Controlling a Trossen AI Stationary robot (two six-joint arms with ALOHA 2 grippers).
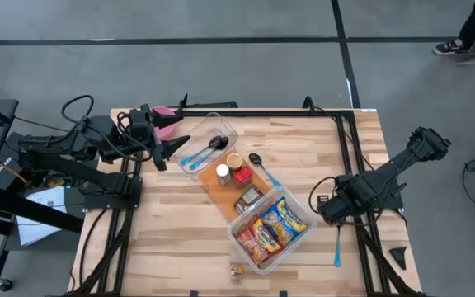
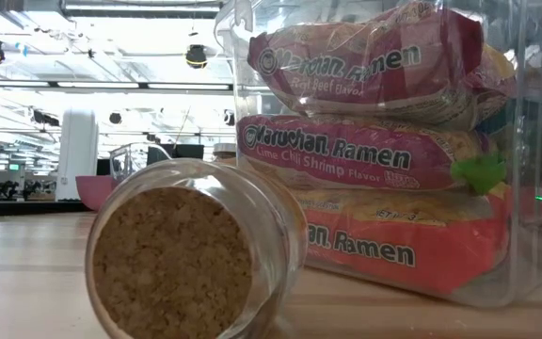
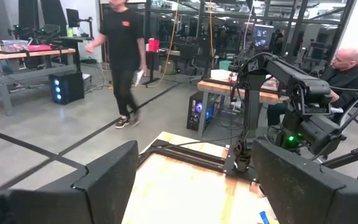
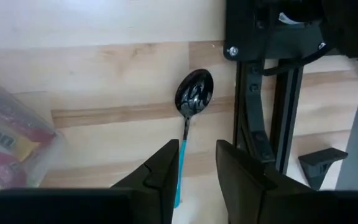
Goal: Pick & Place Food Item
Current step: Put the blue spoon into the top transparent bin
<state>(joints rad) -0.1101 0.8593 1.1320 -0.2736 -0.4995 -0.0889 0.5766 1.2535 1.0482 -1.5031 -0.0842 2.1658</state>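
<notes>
A clear tub (image 1: 272, 227) of ramen packets (image 2: 365, 151) stands on the table's near middle. A small cork-stoppered jar (image 2: 186, 254) lies on its side in front of it, near the table's front edge (image 1: 237, 270). A wooden board (image 1: 237, 188) holds small jars and a packet. My right gripper (image 4: 197, 168) is open, with a narrow gap, over the handle of a blue-handled black spoon (image 4: 193, 93) that lies flat on the table at the right (image 1: 337, 247). My left gripper (image 3: 191, 180) is open and empty above the table's far left (image 1: 174, 151).
A clear tray (image 1: 209, 147) with spoons and a pink bowl (image 1: 165, 120) sit at the far left. Another black spoon (image 1: 258, 161) lies by the board. The black frame rails (image 4: 260, 124) run along the table's right edge. People are in the room beyond.
</notes>
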